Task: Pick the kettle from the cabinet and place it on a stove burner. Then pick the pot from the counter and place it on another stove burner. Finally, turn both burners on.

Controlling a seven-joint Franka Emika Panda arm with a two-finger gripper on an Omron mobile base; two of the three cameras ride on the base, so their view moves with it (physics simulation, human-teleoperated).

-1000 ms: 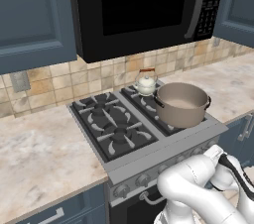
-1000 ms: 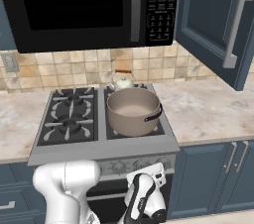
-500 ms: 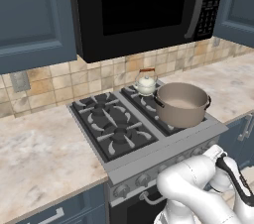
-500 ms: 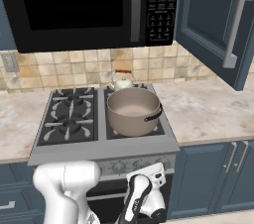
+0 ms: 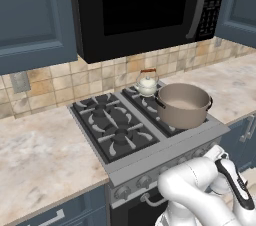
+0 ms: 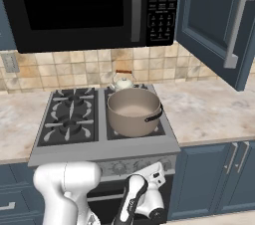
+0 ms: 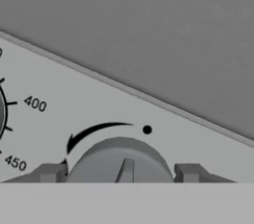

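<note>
Two things sit on the stove (image 5: 115, 135): the small cream kettle (image 5: 147, 83) on the back right burner and the big round grey pot (image 5: 183, 105) on the front right burner, just in front of it. From the right base view, the pot (image 6: 133, 111) hides the bottom of the kettle (image 6: 122, 81), so you see mostly its lid and its thin wire handle with the brown bar. The left base view shows the kettle's whole round body. The pot is smooth metal, pale inside, with small black loop handles. The two left burners (image 5: 111, 126) are bare, with black star-shaped grates. The hand view is very close to the silver knob panel (image 7: 163, 134). A round grey knob (image 7: 121, 161) with a raised ridge sits between the two dark fingertips (image 7: 48, 172), with a curved black arrow and a dot printed above it. The hand (image 7: 119, 173) is open wide, one tip on each side of the knob, and I cannot tell if the tips touch it. The white arm (image 6: 134, 201) bends low in front of the stove. A black microwave (image 6: 84, 5) hangs above, the blue cabinet (image 6: 216, 17) door stands open on the right, and the marbled counter (image 6: 209, 109) runs along both sides.
</note>
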